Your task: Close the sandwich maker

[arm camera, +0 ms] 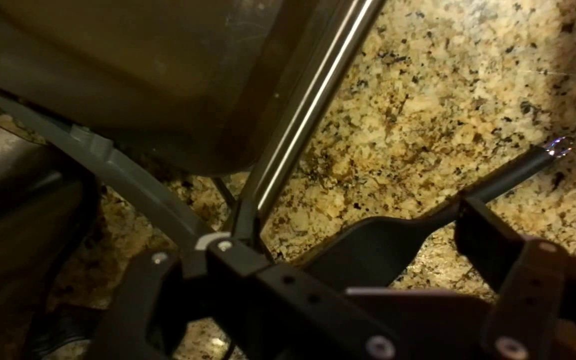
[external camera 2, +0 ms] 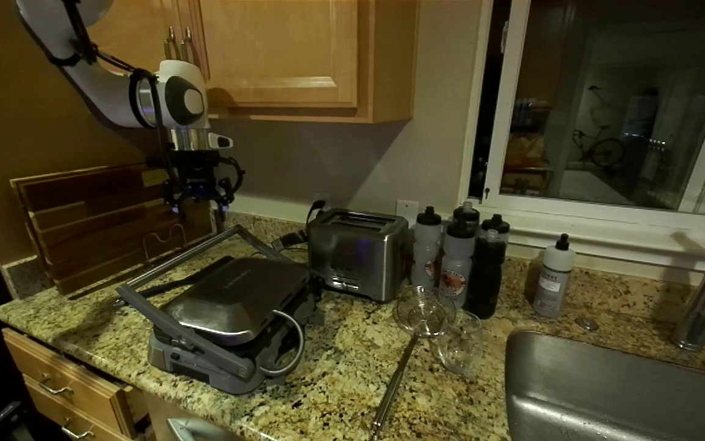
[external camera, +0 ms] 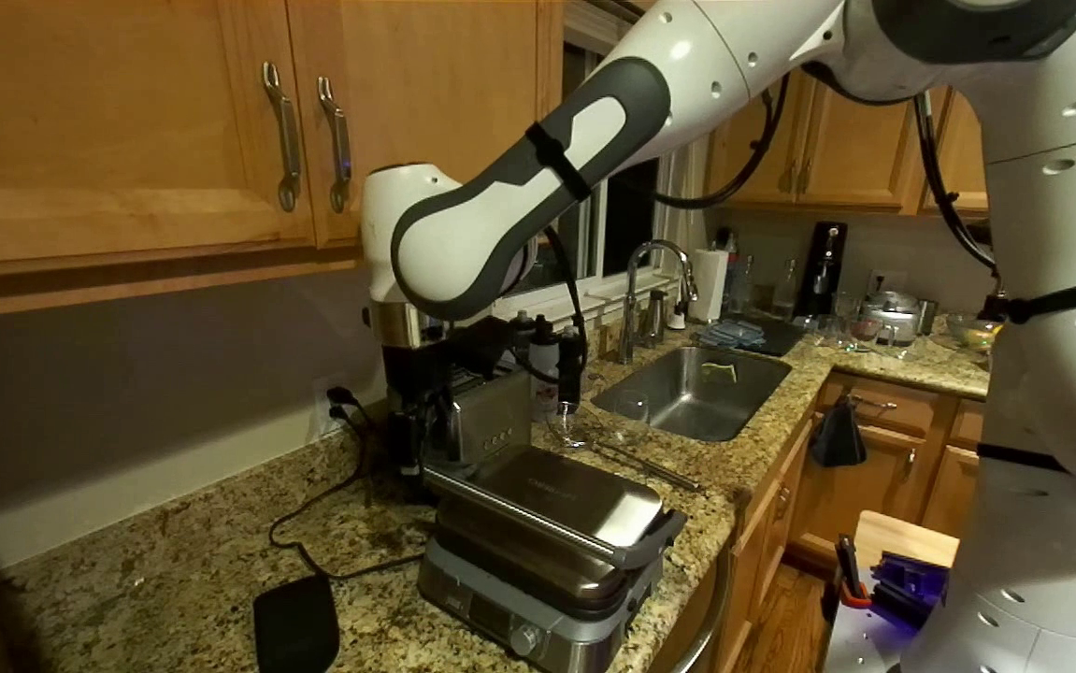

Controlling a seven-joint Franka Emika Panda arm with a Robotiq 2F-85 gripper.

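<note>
One sandwich maker (external camera 2: 239,297), one toaster (external camera 2: 358,254), two jaws

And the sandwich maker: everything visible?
The sandwich maker is a wide, low press: silvery lid, grey base with a knob and dark panel, a curved tube at one side, and a handle: metal-looking bar on grey arms. It sits on the speckled counter beside the toaster. The lid lies over the base; whether fully shut, I can't tell. The handle is tilted up, bar apart from the lid. The open gripper is near the bar's end; contact is unclear.
</note>
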